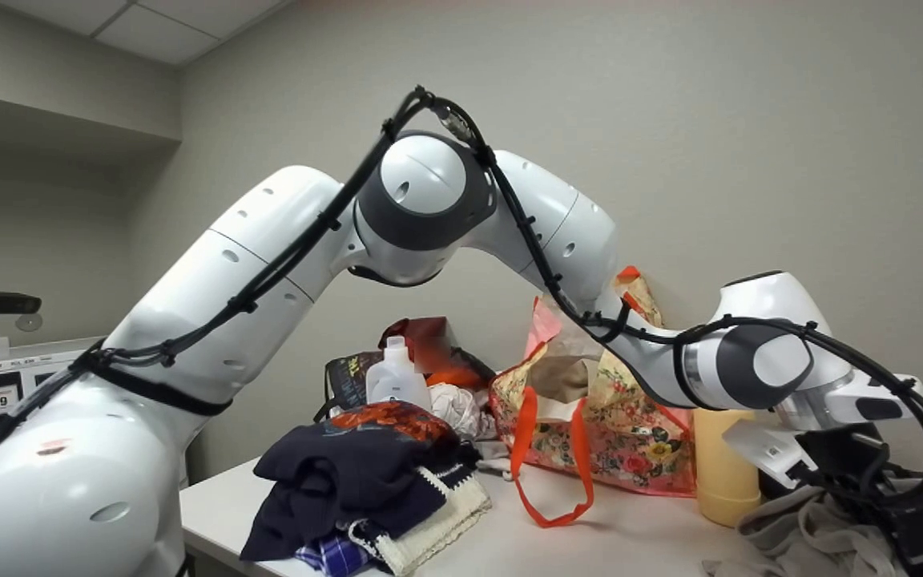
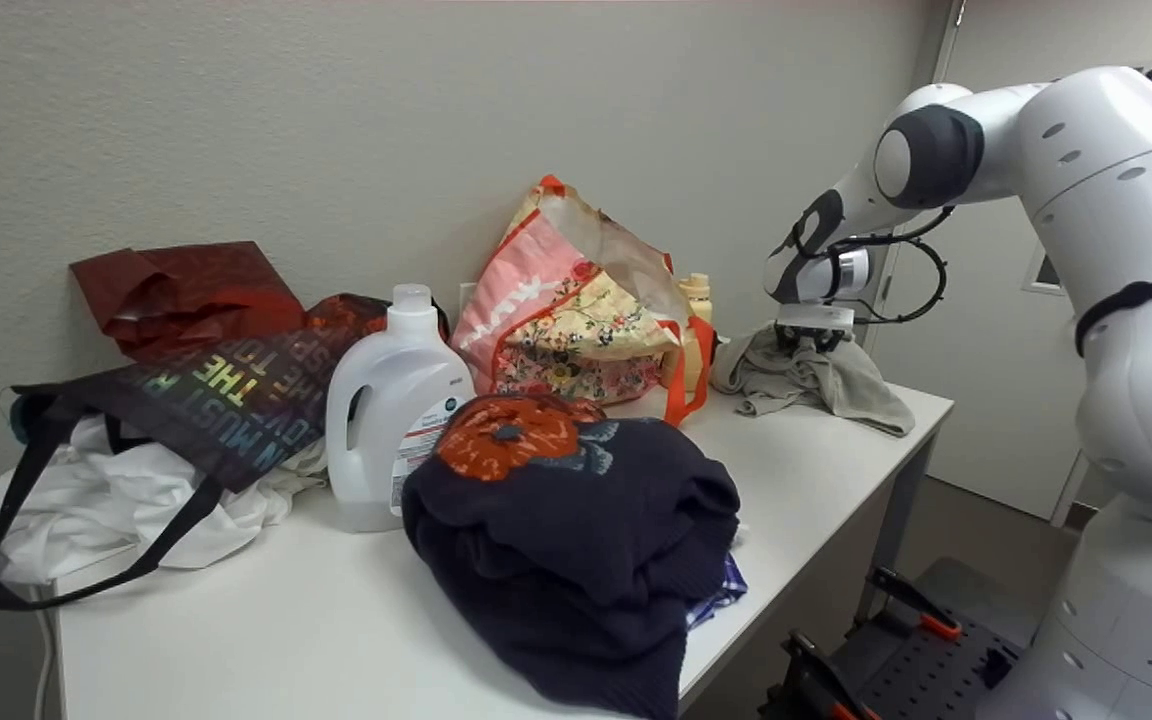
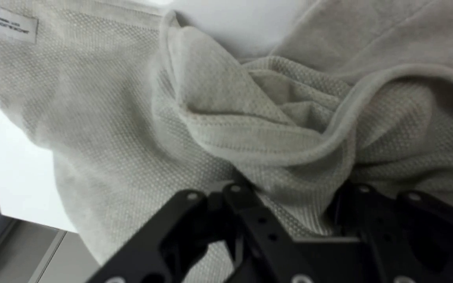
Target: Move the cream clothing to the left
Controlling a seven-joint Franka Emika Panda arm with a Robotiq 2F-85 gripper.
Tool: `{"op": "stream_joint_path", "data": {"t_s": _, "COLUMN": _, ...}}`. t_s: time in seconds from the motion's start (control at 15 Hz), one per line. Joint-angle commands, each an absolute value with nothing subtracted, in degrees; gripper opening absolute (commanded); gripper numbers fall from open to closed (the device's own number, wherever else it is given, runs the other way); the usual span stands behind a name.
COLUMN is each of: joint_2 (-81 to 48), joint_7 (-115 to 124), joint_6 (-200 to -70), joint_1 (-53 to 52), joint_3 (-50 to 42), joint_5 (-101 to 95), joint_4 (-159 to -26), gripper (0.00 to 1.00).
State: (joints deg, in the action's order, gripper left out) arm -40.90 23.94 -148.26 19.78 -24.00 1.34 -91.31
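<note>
Fingers [image 3: 250, 214] astride clothing [image 3: 120, 118], label [image 3: 11, 23] (blurred), bag [image 2: 261, 420] — "THE"

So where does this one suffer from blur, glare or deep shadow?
Wrist view: the gripper is dark and soft-edged, the white tabletop looks overexposed, and deep shadow fills some folds of the grey-beige garment; in an exterior view, the navy sweater is so dark that its finer folds are hard to read.

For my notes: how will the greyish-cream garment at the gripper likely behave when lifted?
The greyish-cream garment will probably sag rather than hold its shape, as it lies in soft, loose folds. Its textured knit should likely resist slipping. Loose parts may trail, since cloth spreads well beyond the gripper.
</note>
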Motion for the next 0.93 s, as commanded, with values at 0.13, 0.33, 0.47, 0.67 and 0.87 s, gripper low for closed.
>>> {"op": "stream_joint_path", "data": {"t_s": 0.13, "joint_2": -37.6, "joint_7": 24.2, "joint_6": -147.1, "joint_1": 19.2, "joint_3": -24.3, "joint_5": 1.9, "joint_4": -93.0, "gripper": 0.00}}
{"op": "stream_joint_path", "data": {"t_s": 0.33, "joint_2": -31.5, "joint_7": 24.2, "joint_6": -143.5, "joint_1": 18.0, "joint_3": -25.7, "joint_5": 0.5, "joint_4": -94.6, "gripper": 0.03}}
{"op": "stream_joint_path", "data": {"t_s": 0.47, "joint_2": -27.3, "joint_7": 24.1, "joint_6": -140.3, "joint_1": 17.5, "joint_3": -26.6, "joint_5": -0.8, "joint_4": -95.2, "gripper": 0.03}}
{"op": "stream_joint_path", "data": {"t_s": 0.67, "joint_2": -20.9, "joint_7": 25.1, "joint_6": -136.8, "joint_1": 17.7, "joint_3": -26.7, "joint_5": -1.3, "joint_4": -95.0, "gripper": 0.03}}
{"op": "stream_joint_path", "data": {"t_s": 0.87, "joint_2": -13.5, "joint_7": 23.4, "joint_6": -136.6, "joint_1": 18.4, "joint_3": -25.2, "joint_5": 0.3, "joint_4": -95.7, "gripper": 0.03}}
